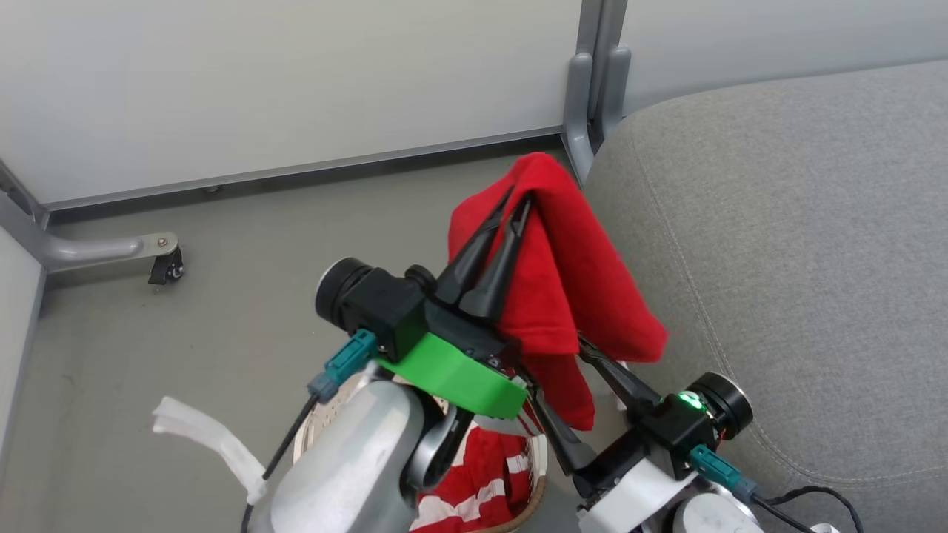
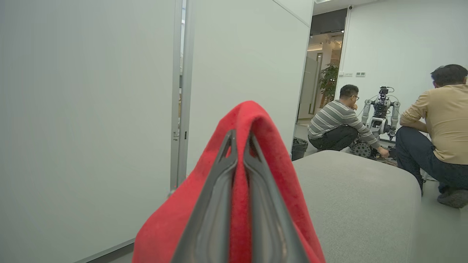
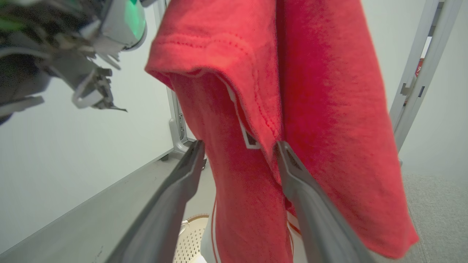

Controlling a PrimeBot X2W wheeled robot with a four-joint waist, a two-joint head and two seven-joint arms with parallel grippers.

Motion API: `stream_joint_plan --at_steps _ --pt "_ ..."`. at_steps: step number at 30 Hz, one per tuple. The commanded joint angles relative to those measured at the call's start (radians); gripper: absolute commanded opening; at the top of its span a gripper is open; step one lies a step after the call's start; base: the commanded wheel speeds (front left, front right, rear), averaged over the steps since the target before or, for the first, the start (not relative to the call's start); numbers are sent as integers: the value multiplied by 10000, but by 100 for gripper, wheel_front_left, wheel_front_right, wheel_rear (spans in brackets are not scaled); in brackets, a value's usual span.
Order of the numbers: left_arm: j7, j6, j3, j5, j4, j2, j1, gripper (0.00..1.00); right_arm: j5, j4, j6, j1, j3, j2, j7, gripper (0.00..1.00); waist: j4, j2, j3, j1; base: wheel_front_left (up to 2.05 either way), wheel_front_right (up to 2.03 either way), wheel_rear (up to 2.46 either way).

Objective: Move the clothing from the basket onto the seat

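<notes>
My left arm is raised, and my left claw (image 1: 519,198) points up and away toward the partition wall (image 1: 296,89), clenched on a fold of a red garment (image 1: 585,266). The cloth drapes over my fingertips and hangs down on both sides, above the basket (image 1: 539,490) and just beside the edge of the seat (image 1: 778,222). My right claw (image 3: 240,144) sits lower and is spread wide, with its fingers angled up under the hanging cloth. A length of cloth falls between them, and I cannot tell whether they touch it. In the head view that claw's tips show on either side of the hanging cloth. My left forearm (image 1: 355,459) covers most of the basket, leaving a slice of brown rim and some red-and-white clothing (image 1: 474,503) inside.
</notes>
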Motion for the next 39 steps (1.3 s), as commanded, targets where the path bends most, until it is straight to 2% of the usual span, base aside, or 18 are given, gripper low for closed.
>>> stream_joint_plan --at_steps 1,7,12,14,15,33,34,35,36,39 --pt "15 156 -267 -182 -105 24 -276 0 -78 145 -6 -132 -31 -16 -29 100 -19 -1 -40 1 0 0 0" --pt "327 742 -1315 -673 -73 23 -786 0 -259 333 -6 -202 -364 219 -29 100 -77 -1 -141 1 0 0 0" --pt "576 1112 -1635 -837 312 23 -918 0 -342 287 -6 -66 -577 352 -29 100 -117 -1 -195 1 0 0 0" --pt "719 1169 -1735 -889 484 21 -940 0 -308 286 -6 -37 -631 385 -28 47 -111 -1 -191 1 0 0 0" --pt "767 1191 -1778 -877 572 21 -964 0 -242 297 -6 -19 -651 401 -29 0 -101 -1 -181 1 0 0 0" --pt "898 1032 -1824 -1087 1475 338 -1055 0 181 442 -6 137 -1352 366 -29 0 108 -1 -44 1 0 0 0" --pt "996 1003 -1845 -1129 1502 355 -1029 16 189 429 -6 142 -1388 369 -29 0 102 -1 -50 1 0 0 0" --pt "1054 988 -1865 -1151 1507 367 -1012 50 192 421 -6 146 -1410 373 -29 0 99 -1 -55 1 0 0 0" --pt "1020 1066 -1844 -1124 1481 389 -1027 100 190 411 -6 150 -1440 378 -29 0 97 -1 -59 1 0 0 0" --pt "1074 1090 -1840 -1161 1437 416 -1019 100 188 395 -6 151 -1519 386 -29 0 94 -1 -68 1 0 0 0"
